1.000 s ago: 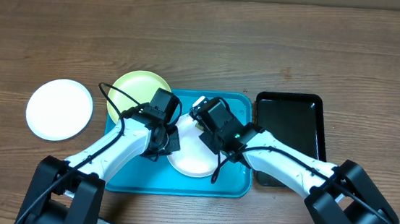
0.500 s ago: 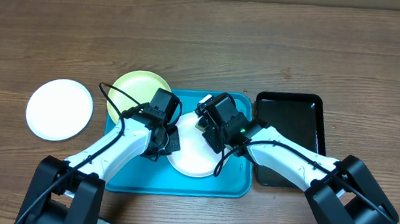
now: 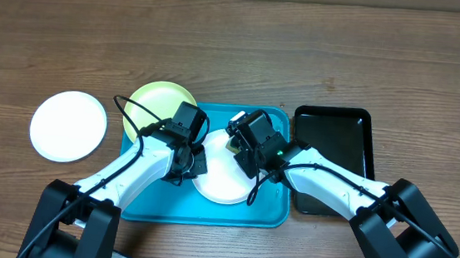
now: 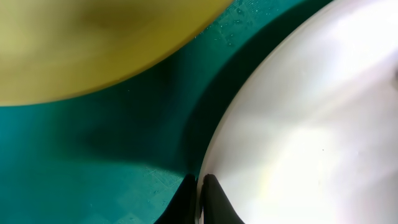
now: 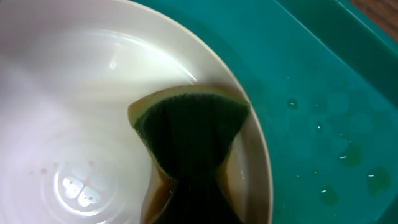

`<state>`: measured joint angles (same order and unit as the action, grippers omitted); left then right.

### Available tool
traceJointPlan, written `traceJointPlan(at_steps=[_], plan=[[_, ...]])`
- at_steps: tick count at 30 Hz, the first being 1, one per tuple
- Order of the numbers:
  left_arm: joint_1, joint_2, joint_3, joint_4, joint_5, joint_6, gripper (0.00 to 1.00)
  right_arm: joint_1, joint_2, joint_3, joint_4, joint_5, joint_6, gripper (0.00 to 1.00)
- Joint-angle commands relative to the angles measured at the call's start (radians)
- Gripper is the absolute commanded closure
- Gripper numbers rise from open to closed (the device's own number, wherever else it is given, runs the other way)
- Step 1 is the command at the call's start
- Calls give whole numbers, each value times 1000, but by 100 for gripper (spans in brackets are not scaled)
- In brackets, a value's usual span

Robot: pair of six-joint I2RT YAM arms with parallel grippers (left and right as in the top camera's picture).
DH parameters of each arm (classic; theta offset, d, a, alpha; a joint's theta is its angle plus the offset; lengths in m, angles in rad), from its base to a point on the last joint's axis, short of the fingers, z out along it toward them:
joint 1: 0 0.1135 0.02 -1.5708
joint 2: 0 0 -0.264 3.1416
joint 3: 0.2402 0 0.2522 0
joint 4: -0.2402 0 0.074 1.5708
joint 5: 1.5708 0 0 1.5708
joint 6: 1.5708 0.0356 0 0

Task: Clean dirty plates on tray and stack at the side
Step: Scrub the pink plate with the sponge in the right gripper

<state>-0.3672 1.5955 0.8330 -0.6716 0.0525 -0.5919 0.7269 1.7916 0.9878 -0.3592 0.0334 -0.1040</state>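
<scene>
A white plate (image 3: 223, 184) lies in the turquoise tray (image 3: 206, 212). My left gripper (image 3: 194, 164) is shut on this plate's left rim (image 4: 261, 124), its two dark fingers (image 4: 214, 202) pinching the edge. My right gripper (image 3: 238, 143) is shut on a green and yellow sponge (image 5: 193, 134), which presses on the inside of the same plate (image 5: 74, 93) near its rim. The sponge hides the right fingertips. A lime-green plate (image 3: 157, 104) rests over the tray's far left corner, also seen as a green blur (image 4: 93, 50). Another white plate (image 3: 68, 126) sits on the table at the left.
A black tray (image 3: 332, 150) lies just right of the turquoise tray. Water drops dot the tray floor (image 5: 329, 124) beside the plate. Bare wooden table (image 3: 303, 60) stretches behind both trays. Cardboard runs along the far edge.
My right gripper has lowered slightly with the sponge. The left gripper and the plates have stayed put.
</scene>
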Motion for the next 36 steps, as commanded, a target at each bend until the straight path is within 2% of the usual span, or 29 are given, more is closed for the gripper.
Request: traceJointPlan(at_steps=[1,8,14,18,24,29,34,36], plan=[[-6,0,5,-1,-7,23,96,-5,13,-22,-36,-133,54,96],[-6,0,5,-2,-8,23,96,-5,13,-22,-50,-179,154,96],[-6,0,5,0,-8,23,96,-12,13,-4,1,-362,156,96],[-6,0,5,-2,-8,24,96,-46,6,74,-1,-456,171,96],[-6,0,5,-3,-16,23,93,-121,-20,226,-174,-458,187,96],[-6,0,5,-2,-15,23,93,-150,-22,230,-280,-449,187,96],[-6,0,5,3,-14,23,93,-149,-10,162,-270,-399,190,96],[-6,0,5,2,-14,23,93,-150,-6,126,-230,-363,236,96]])
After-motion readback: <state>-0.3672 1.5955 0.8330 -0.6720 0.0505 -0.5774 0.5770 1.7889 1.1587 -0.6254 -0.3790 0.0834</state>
